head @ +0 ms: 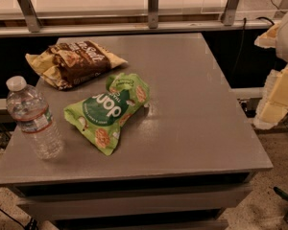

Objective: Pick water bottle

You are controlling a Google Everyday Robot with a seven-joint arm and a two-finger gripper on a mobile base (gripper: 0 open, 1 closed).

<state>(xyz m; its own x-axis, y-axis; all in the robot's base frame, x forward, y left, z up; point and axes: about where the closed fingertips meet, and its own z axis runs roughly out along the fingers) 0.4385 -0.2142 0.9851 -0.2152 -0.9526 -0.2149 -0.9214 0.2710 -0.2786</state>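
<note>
The water bottle (33, 119) is a small clear ribbed plastic bottle with a white cap and a label with a red and green band. It stands upright near the front left corner of the grey table (197, 104). The gripper (277, 80) shows as a pale white and yellow shape at the right edge of the camera view, off the table's right side and far from the bottle. It holds nothing that I can see.
A green snack bag (108, 110) lies just right of the bottle. A brown and yellow chip bag (74, 61) lies behind it at the back left. A metal rail (153, 13) runs along the far side. Cables lie on the floor at the right.
</note>
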